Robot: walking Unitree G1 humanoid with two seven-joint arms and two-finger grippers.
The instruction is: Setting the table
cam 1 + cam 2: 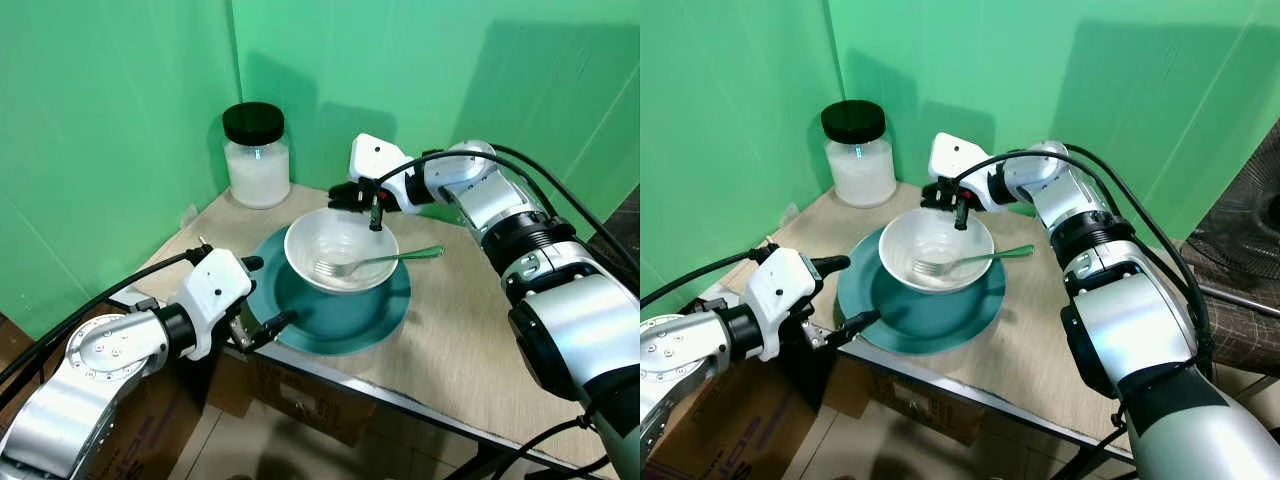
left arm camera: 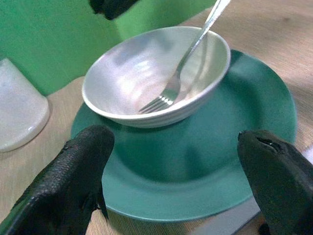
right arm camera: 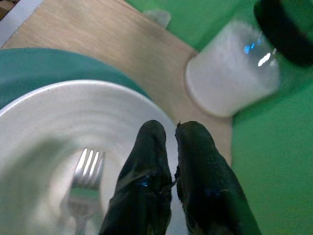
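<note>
A white bowl (image 1: 340, 252) sits on a teal plate (image 1: 345, 315) near the table's front left edge. A silver fork (image 1: 385, 260) lies in the bowl, tines down inside, handle resting over the right rim. My right gripper (image 1: 362, 203) hovers just above the bowl's far rim, its fingers (image 3: 156, 186) shut with nothing between them. My left gripper (image 1: 262, 295) is at the plate's near left edge, open, with both fingers higher than the rim (image 2: 195, 205).
A glass jar (image 1: 256, 155) with a black lid and white contents stands at the table's back left corner. Green walls close in behind and to the left. Bare wooden tabletop (image 1: 480, 330) lies to the right of the plate.
</note>
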